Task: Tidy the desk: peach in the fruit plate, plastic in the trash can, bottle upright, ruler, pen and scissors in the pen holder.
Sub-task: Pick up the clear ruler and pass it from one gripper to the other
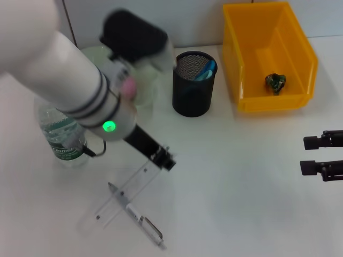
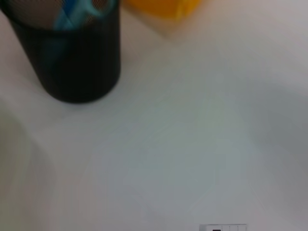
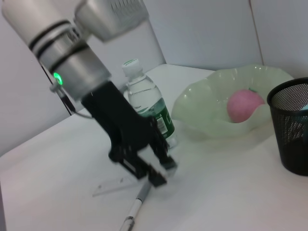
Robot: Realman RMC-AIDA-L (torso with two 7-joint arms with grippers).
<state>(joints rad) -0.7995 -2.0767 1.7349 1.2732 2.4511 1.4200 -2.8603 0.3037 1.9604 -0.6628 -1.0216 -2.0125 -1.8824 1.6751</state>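
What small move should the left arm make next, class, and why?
Probably raise the left gripper with the clear ruler. It holds the ruler's end; the pen lies on the table, outside the pen holder. The right gripper waits aside.

A white desk [image 1: 241, 187] backed by a pale wall [image 1: 193, 21].

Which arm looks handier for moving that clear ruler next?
Probably the left: its left gripper already holds the ruler, beside the pen. The right gripper waits far off at the table's other side.
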